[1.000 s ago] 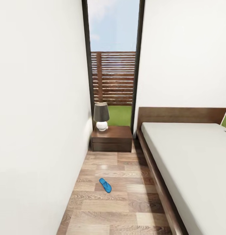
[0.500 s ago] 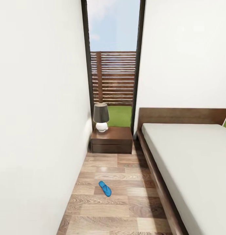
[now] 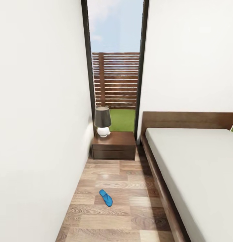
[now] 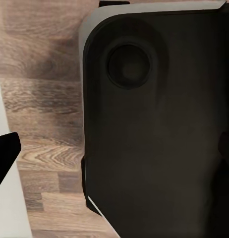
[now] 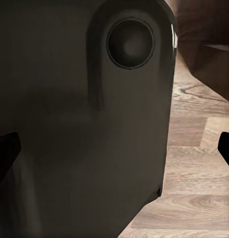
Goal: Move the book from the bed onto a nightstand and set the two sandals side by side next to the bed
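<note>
Showing only dark fingertip edges in each wrist view against the robot's dark body [image 4: 159, 124], neither gripper's jaws can be judged wide or narrow. Beyond them, one blue sandal [image 3: 106, 197] lies flat on the wood floor [image 3: 129, 215] left of the bed [image 3: 197, 168], well short of the nightstand [image 3: 114, 145], its long axis slanting toward the bed's foot.

One bright blue sandal [image 3: 106, 197] lies flat on the wood floor, well apart from the dark wooden nightstand [image 3: 114, 145]. The grey-mattressed bed [image 3: 197, 168] with its dark frame stands just beside that nightstand.
</note>
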`<state>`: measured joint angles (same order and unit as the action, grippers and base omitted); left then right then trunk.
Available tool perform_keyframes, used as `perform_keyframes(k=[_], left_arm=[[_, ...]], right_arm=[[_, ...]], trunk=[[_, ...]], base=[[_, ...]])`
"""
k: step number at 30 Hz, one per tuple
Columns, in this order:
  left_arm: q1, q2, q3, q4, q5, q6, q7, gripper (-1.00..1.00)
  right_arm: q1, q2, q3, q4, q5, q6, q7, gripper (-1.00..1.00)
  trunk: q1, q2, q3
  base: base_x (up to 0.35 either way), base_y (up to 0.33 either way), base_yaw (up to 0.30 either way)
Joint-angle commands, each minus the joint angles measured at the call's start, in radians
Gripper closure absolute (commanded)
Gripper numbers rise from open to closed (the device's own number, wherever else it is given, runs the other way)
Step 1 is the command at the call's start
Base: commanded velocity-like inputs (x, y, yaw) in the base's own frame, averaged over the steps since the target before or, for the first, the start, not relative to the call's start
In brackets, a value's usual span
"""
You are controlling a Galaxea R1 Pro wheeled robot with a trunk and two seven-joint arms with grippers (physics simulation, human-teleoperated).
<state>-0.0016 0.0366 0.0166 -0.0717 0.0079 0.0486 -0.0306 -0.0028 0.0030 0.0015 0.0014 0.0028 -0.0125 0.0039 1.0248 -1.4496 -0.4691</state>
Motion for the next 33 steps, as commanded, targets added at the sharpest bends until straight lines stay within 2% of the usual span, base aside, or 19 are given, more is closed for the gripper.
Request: perform_keyframes(k=[1, 33], left_arm=[[0.0, 0.0, 0.002, -0.002, 0.001, 0.005, -0.003, -1.0], [0.0, 0.0, 0.002, -0.002, 0.001, 0.005, -0.003, -1.0]], right_arm=[[0.0, 0.0, 0.0, 0.0, 0.0, -0.001, 0.0, -1.0], [0.0, 0.0, 0.0, 0.0, 0.0, -0.003, -0.001, -1.0]], trunk=[[0.0, 0.0, -0.001], [0.0, 0.0, -0.001]], base=[[0.127, -0.094, 0.0], [0.132, -0.022, 0.0]])
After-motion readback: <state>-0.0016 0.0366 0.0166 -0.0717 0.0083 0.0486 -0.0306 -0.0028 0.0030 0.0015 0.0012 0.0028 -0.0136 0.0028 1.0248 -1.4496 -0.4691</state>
